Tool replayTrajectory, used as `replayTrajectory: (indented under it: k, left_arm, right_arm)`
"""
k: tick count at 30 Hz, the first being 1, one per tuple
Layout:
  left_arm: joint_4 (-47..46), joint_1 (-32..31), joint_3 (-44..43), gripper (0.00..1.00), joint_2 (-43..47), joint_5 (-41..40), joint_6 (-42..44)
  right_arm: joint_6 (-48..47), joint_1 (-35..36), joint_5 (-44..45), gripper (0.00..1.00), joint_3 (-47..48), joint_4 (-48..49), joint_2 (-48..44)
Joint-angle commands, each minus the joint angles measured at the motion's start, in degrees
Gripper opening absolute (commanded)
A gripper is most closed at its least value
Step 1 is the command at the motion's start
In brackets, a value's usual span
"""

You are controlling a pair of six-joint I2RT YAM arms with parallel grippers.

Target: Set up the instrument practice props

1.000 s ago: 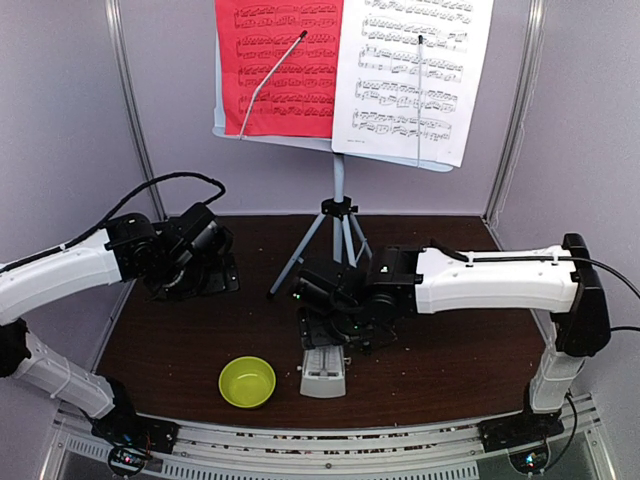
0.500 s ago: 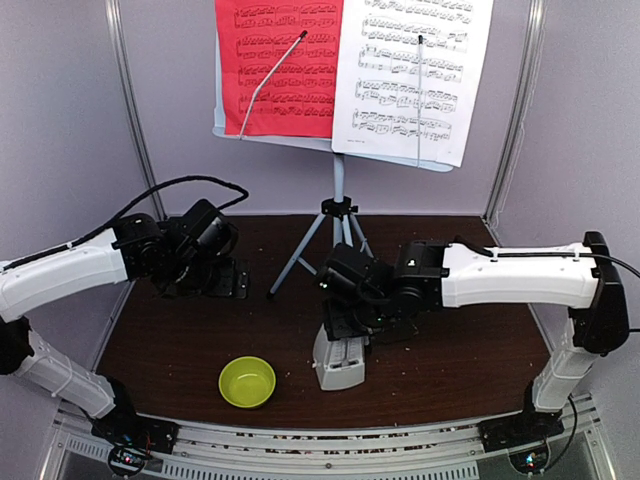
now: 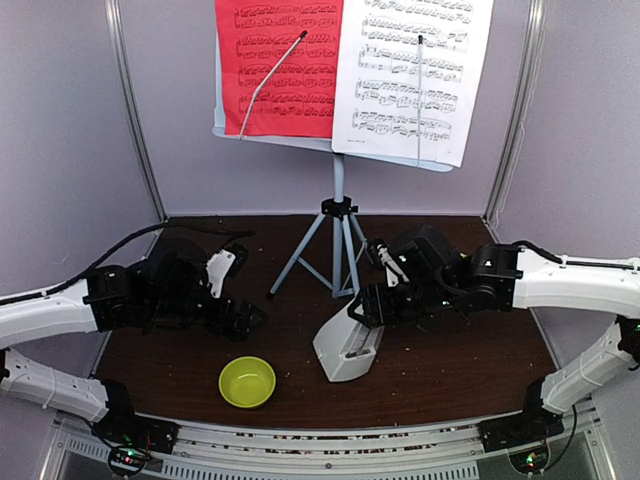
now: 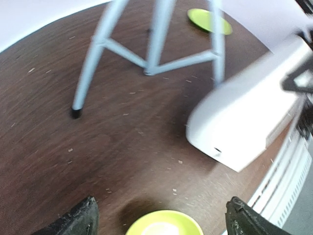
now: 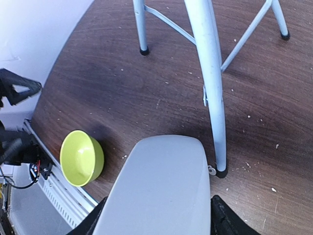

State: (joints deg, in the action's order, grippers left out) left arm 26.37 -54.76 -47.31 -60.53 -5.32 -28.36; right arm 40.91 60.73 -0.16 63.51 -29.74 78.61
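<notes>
There is one stand (image 3: 338, 190) with three legs (image 3: 300, 262). It is at the far middle of the tabletop (image 3: 170, 350). Two sheets rest on it side by side, one red sheet (image 3: 285, 60) on the left and one white sheet (image 3: 410, 70) on the right. There is one metronome (image 3: 348, 345), one bowl (image 3: 247, 381), one plate (image 4: 209, 20) and two arms.

The right jaws hold the metronome by its top. It leans over, with its base to the near left. I cannot tell if the base touches the tabletop. It is in front of the legs, and one foot is just beside it. The left jaws are wide apart, hold nothing, and hang just above the bowl.

The bowl sits close to the near edge, left of the metronome and not touching it. The plate lies flat to the right of the legs. There is bare tabletop between the bowl and the left leg, and more on the near right.

A second ago the metronome stood straight up, nearer the edge. Now it is tipped and farther back. The right arm (image 3: 570, 280) has swung right, and the left arm (image 3: 60, 305) has come lower. The bowl, stand and sheets have not moved.
</notes>
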Motion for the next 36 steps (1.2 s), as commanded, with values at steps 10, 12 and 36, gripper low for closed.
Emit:
replayTrajectory:
  k: [10, 12, 36]
  left_arm:
    - [-18.24, -12.24, 6.21, 0.91, -5.07, 5.12, 16.64]
    - [-18.27, -13.38, 5.0, 0.91, -7.26, 4.47, 17.57]
    - [-20.35, -17.39, 1.89, 0.74, -13.05, 1.75, 19.33]
  right_arm:
    - [-7.12, -3.2, -12.48, 0.28, -4.01, 14.67, -8.72]
    - [-7.11, -3.16, -13.28, 0.28, -4.52, 15.56, -9.35]
    - [-7.59, -3.22, -20.09, 0.19, -8.73, 21.04, -14.36]
